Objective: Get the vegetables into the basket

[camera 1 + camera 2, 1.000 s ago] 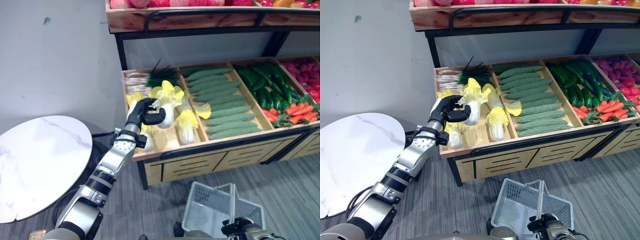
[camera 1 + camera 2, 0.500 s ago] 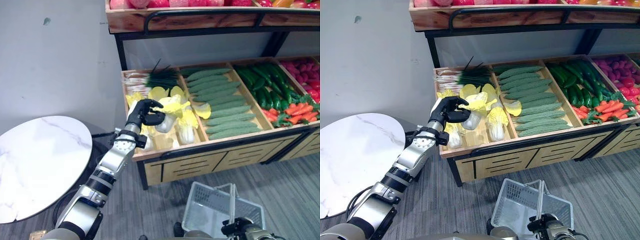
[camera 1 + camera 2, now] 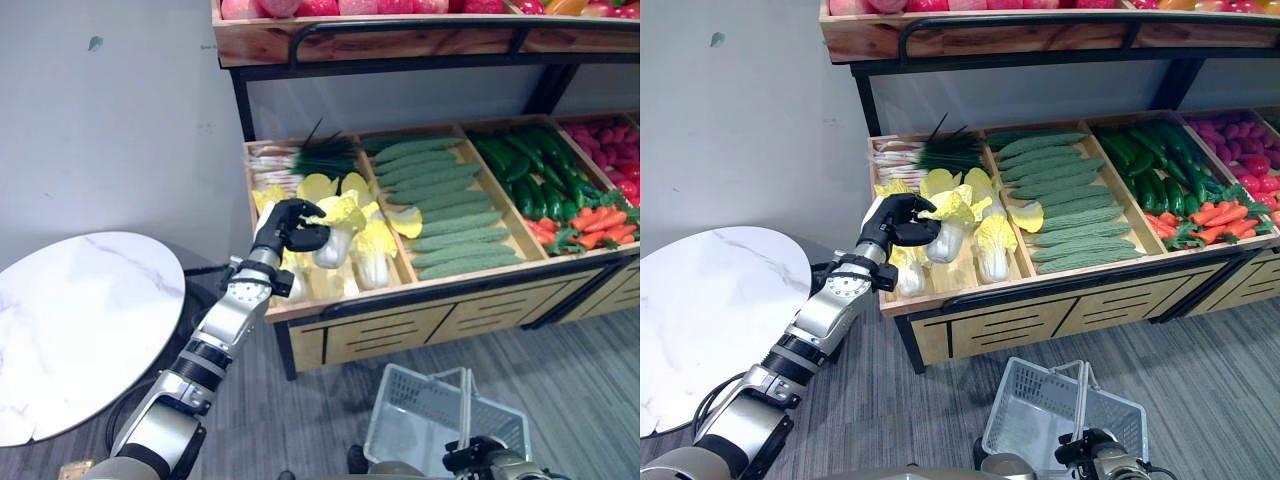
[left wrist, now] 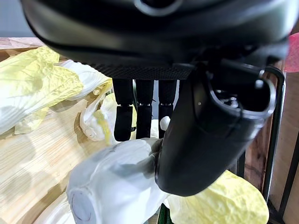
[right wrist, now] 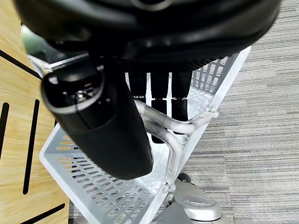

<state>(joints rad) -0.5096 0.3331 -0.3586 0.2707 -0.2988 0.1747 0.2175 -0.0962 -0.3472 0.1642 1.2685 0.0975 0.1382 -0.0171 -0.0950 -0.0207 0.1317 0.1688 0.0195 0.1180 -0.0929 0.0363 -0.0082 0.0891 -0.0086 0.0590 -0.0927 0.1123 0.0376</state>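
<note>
My left hand (image 3: 284,224) is shut on a napa cabbage (image 3: 334,240) with yellow leaves and a white base, held tilted just above the wooden bin (image 3: 335,292) at the stand's left end. In the left wrist view the thumb (image 4: 210,135) and fingers curl round the cabbage's white base (image 4: 110,184). A white plastic basket (image 3: 415,415) hangs low near the floor in front of the stand. My right hand (image 5: 100,109) is shut on the basket's handle (image 5: 164,122), and it also shows at the lower edge (image 3: 472,456).
More cabbages (image 3: 374,250) and spring onions (image 3: 305,157) lie in the same bin. Cucumbers (image 3: 440,210), green peppers (image 3: 535,170) and carrots (image 3: 595,225) fill the bins to the right. An upper shelf (image 3: 400,40) overhangs. A round marble table (image 3: 75,320) stands at the left.
The cabbage in my left hand has tipped from upright to tilted, its leaves dropping towards the hand. The left hand barely shifted; the right hand and basket stayed put.
</note>
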